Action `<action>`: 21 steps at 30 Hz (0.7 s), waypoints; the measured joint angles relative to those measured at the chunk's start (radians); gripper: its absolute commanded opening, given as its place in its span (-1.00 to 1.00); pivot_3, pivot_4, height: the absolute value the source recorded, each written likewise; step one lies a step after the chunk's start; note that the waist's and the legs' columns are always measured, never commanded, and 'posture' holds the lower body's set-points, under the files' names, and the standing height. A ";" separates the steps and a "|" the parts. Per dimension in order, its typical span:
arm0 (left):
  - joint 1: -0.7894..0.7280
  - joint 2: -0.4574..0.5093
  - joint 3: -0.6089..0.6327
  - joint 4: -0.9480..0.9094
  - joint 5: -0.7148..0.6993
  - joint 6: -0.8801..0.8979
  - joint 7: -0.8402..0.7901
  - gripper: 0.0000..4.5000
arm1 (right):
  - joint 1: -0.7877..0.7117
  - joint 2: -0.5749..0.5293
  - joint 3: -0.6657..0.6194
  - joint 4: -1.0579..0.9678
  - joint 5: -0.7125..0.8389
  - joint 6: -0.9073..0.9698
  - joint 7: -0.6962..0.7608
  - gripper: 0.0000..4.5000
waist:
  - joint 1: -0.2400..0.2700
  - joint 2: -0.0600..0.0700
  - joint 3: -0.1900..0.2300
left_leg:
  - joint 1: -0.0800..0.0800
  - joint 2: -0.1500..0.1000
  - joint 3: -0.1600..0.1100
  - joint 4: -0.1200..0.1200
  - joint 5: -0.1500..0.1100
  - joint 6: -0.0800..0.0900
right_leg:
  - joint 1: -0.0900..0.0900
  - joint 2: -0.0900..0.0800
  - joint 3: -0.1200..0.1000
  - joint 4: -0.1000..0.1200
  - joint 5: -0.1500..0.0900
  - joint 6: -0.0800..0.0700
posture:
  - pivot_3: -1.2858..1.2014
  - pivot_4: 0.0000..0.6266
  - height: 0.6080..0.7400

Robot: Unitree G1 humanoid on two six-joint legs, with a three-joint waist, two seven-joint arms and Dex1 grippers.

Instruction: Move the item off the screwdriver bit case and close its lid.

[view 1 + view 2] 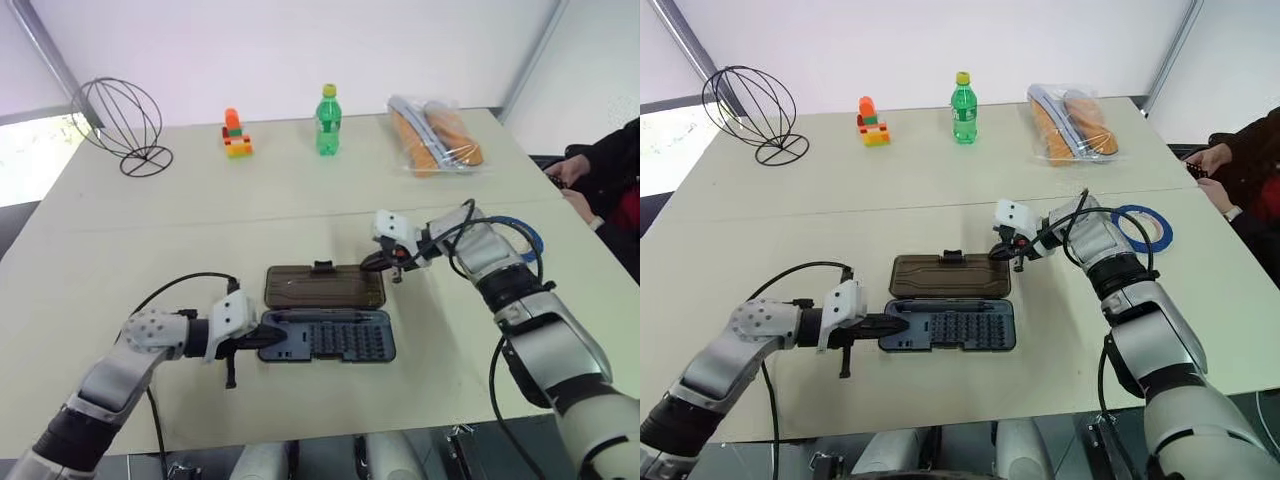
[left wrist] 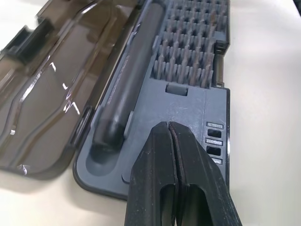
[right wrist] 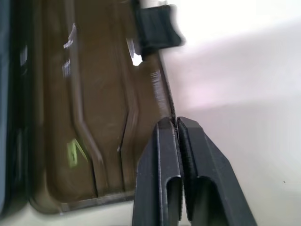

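Nearest the front edge of the worktop (image 1: 120, 290), the case (image 1: 950, 326) lies open, rows of bits showing, its driver handle (image 2: 123, 89) bedded along the hinge side. The left tool (image 1: 262, 340) has its two black fingers pressed together, empty, and sits over the case's left end; whether it presses on the plastic is hard to call. Just behind the case, the lid (image 1: 950, 275) lies flat on the worktop, folded fully back, smoky brown, with its black latch tab (image 1: 953, 257) on the far long edge. At the lid's right end sits the right tool (image 1: 1007, 252), fingers closed on the lid's thin edge, tips right at the lid's far right corner; in the right wrist view they meet on that edge. Over towards the right edge, well clear of the case, the blue tape ring (image 1: 1143, 228) lies flat on the worktop behind the right forearm. At that same edge a person's hand (image 1: 1203, 160) is in view. Along the far edge: a wire globe (image 1: 120, 122) at the left corner, then a stack of toy bricks (image 1: 236, 134), a green bottle (image 1: 328, 121) upright, and a clear bag of bread (image 1: 436, 135).
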 measured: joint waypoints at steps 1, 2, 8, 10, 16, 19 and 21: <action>0.010 0.000 0.001 0.001 0.000 -0.007 0.001 -1.00 | -0.005 0.008 0.001 0.017 -0.007 -0.015 0.000 -0.99 | -0.003 0.000 -0.003 | 0.001 0.000 0.000 -0.001 0.000 0.000 | 0.000 0.000 0.000 0.000 0.000 0.000 | 0.03 -0.52 1.00; 0.021 -0.001 0.001 0.001 0.000 -0.015 0.002 -1.00 | -0.009 0.018 0.001 0.033 -0.015 -0.028 -0.002 -0.99 | -0.009 0.000 -0.008 | 0.002 0.000 0.000 -0.003 0.000 0.000 | 0.001 0.000 0.000 0.000 -0.001 -0.001 | 0.03 -0.52 1.00; 0.041 -0.025 -0.001 0.003 0.000 -0.015 0.012 -1.00 | -0.005 0.040 -0.009 0.056 -0.046 -0.118 -0.046 -0.99 | -0.020 0.002 -0.013 | 0.012 0.001 0.000 -0.005 0.000 0.000 | 0.010 0.001 0.000 0.001 -0.007 -0.003 | 0.03 -0.52 1.00; 0.042 -0.032 -0.001 0.002 0.000 -0.014 0.016 -1.00 | 0.019 0.028 -0.025 -0.004 -0.044 -0.145 -0.068 -0.99 | -0.019 0.003 -0.012 | 0.012 0.001 -0.001 -0.005 0.000 0.000 | 0.010 0.001 0.000 0.001 -0.007 -0.003 | 0.03 -0.52 1.00; 0.033 -0.060 -0.003 0.011 -0.008 -0.006 0.028 -1.00 | 0.134 -0.052 -0.111 -0.377 0.002 -0.090 -0.092 -0.99 | -0.009 0.005 -0.010 | 0.009 0.001 -0.003 -0.004 0.000 0.000 | 0.009 0.000 -0.001 0.001 -0.007 -0.002 | 0.03 -0.52 1.00; 0.021 -0.069 -0.001 0.021 -0.021 0.013 0.026 -1.00 | 0.237 -0.103 -0.153 -0.616 0.020 0.005 -0.113 -0.99 | 0.004 0.005 -0.009 | 0.007 0.000 -0.003 -0.004 0.000 0.000 | 0.007 -0.002 -0.001 0.000 -0.007 -0.002 | 0.03 -0.52 1.00; 0.013 -0.079 0.001 0.027 -0.036 0.031 0.025 -1.00 | 0.302 -0.125 -0.175 -0.731 0.020 0.036 -0.145 -0.99 | 0.010 0.005 -0.009 | 0.006 0.000 -0.003 -0.004 0.000 0.000 | 0.006 -0.002 -0.001 0.000 -0.008 -0.001 | 0.03 -0.52 1.00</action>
